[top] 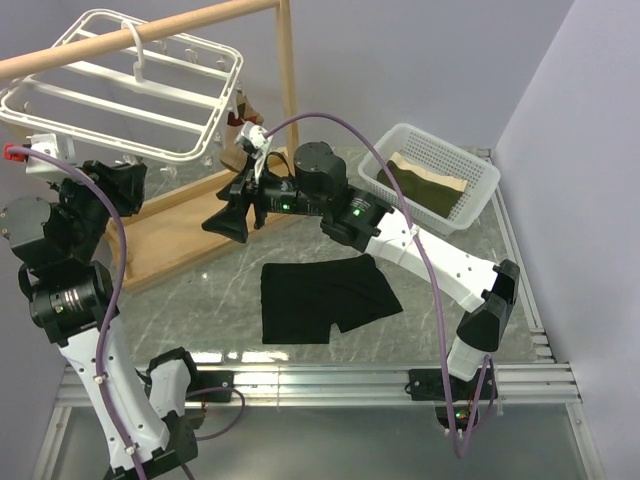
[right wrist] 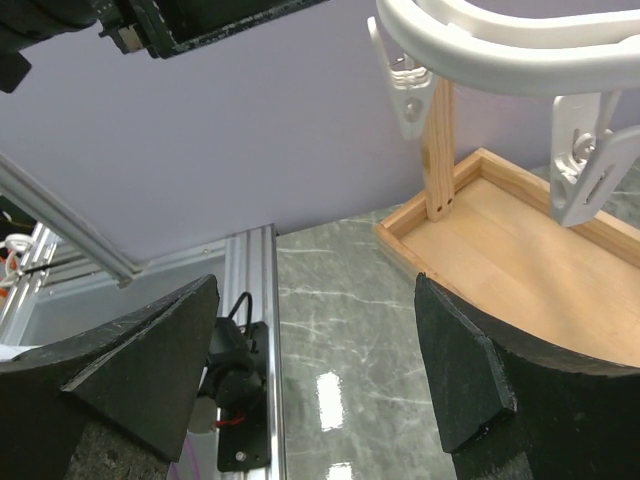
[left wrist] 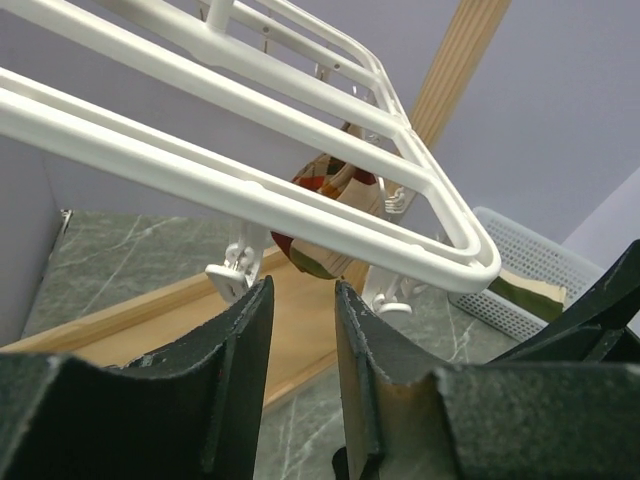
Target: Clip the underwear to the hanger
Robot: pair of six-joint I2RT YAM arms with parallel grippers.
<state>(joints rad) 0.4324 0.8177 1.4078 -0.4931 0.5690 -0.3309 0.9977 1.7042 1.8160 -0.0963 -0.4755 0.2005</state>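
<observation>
The black underwear (top: 325,295) lies flat on the marble table, in front of both grippers and touched by neither. The white hanger (top: 120,90) hangs from the wooden pole at the back left. Its bars (left wrist: 300,200) cross the left wrist view, with a small clip (left wrist: 235,270) dangling below them. My left gripper (top: 128,180) sits just under the hanger's near edge, its jaws (left wrist: 302,290) a narrow gap apart with nothing between them. My right gripper (top: 228,218) hovers below the hanger's right corner, wide open and empty (right wrist: 315,300). Clips (right wrist: 590,170) hang above it.
The wooden stand's base tray (top: 190,240) lies under the hanger, and its upright post (top: 288,70) rises behind the right gripper. A small brown garment (left wrist: 325,215) hangs on a far clip. A white mesh basket (top: 430,175) with a folded olive-and-tan cloth stands at the back right.
</observation>
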